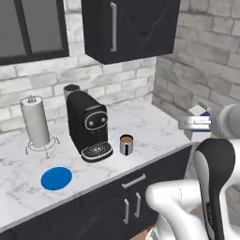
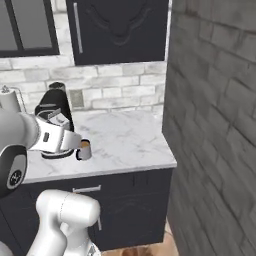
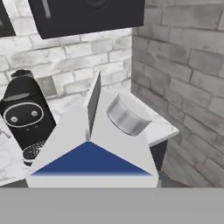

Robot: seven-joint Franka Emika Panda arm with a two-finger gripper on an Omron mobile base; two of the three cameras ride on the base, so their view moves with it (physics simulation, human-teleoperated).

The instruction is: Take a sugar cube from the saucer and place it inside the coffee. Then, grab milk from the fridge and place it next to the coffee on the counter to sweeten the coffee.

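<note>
Milk [image 3: 92, 148] gripped by gripper [image 1: 197, 123] — arm reaching level, off-counter.

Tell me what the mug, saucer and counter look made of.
The coffee mug: brushed grey metal, judging by its dull sheen. The saucer: flat, matte bright blue, possibly plastic or glazed ceramic. The counter: white stone with grey veins, marble-like.

- milk carton [image 1: 198, 123] half hidden behind the gripper [image 1: 191, 123] in the left base view; fingertips not discernible
- carton [image 3: 92, 151] bottom cut by grey band in hand view
- paper towel roll [image 2: 7, 102] cut by left edge
- coffee machine [image 2: 54, 117] partly behind arm
</note>
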